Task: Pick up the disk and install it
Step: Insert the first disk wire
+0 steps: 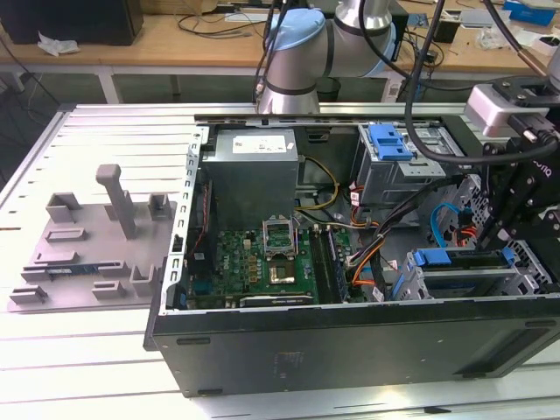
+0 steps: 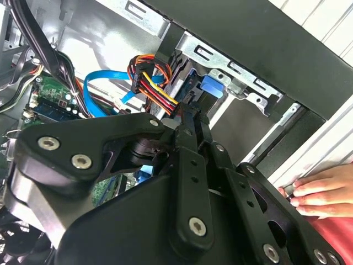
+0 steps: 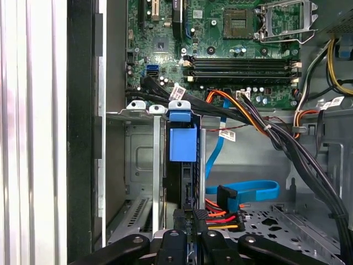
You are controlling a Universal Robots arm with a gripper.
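At the left of the exterior view you see a grey fixture plate [image 1: 87, 249] beside the open computer case [image 1: 350, 337]. Lower right, the disk [image 1: 464, 260] sits edge-up in the drive cage [image 1: 490, 280], blue carrier showing. The gripper [image 1: 516, 229] hangs just above its right end; its fingers are nearly closed. A person's hand [image 2: 322, 190] rests on the table edge in the second wrist view.

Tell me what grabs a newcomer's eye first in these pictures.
The open computer case with its green motherboard dominates the exterior view. At that view's right, the black end effector hangs over the blue-railed disk in its bay. In the second wrist view, a hand rests on the table edge.
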